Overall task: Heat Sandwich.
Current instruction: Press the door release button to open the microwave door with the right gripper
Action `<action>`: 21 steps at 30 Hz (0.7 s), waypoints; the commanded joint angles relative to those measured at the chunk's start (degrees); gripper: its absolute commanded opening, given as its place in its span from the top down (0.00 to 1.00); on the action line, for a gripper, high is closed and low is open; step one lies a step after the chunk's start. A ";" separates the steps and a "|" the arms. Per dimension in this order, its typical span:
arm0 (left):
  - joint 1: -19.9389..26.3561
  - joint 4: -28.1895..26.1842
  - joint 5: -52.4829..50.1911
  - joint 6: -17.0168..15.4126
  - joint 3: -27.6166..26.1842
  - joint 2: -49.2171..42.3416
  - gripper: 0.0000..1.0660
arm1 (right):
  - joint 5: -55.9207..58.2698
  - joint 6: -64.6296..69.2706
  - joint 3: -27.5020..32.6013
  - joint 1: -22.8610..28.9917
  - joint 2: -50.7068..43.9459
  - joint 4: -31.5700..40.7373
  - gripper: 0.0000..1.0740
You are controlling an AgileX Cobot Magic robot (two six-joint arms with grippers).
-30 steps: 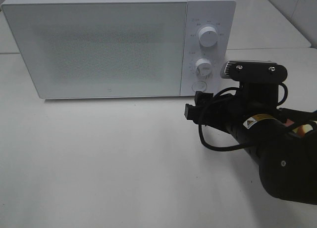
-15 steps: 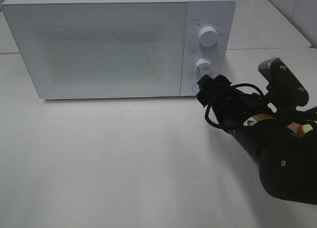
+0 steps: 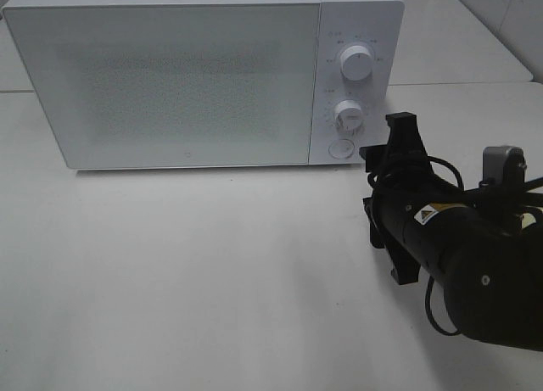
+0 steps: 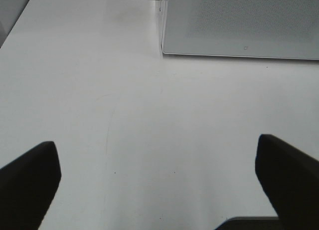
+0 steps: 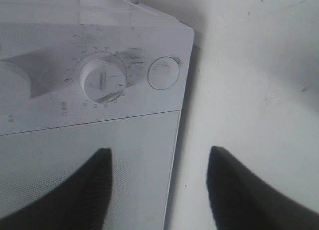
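Beside the boxy white microwave point(image 3: 170, 77) and its round white button point(image 5: 163, 73), your right pincer point(image 5: 159, 190) hangs apart, your left pincer point(image 4: 159, 185) apart over the white bench point(image 4: 124, 90); door point(image 3: 161, 86) shut, sandwich unseen, heating seemingly undone

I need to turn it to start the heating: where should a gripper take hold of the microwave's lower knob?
Probably by its round rim, fingers on opposite sides, coming straight at the front. The lower knob stands out from the microwave as a short cylinder facing forward, so only its sides offer a hold.
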 commanded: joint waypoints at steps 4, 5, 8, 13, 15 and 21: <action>-0.46 -0.17 -0.57 0.11 0.11 -0.92 0.06 | 0.57 2.23 -0.23 0.11 -0.06 -0.23 0.88; -0.46 -0.17 -0.57 0.11 0.11 -0.92 0.06 | 0.57 2.18 -0.23 0.11 -0.06 -0.29 0.98; -0.46 -0.17 -0.57 0.11 0.11 -0.92 0.06 | 0.52 2.18 -0.23 0.11 -0.06 -0.40 1.00; -0.46 -0.17 -0.57 0.11 0.11 -0.92 0.06 | 0.40 1.26 -0.23 -0.06 -0.06 -0.40 1.00; -0.46 -0.17 -0.57 0.11 0.11 -0.92 0.06 | 0.00 1.03 -0.23 -0.11 -0.06 -0.40 1.00; -0.46 -0.17 -0.57 0.11 0.11 -0.92 0.06 | -0.11 0.23 -0.23 -1.66 0.46 -1.60 1.00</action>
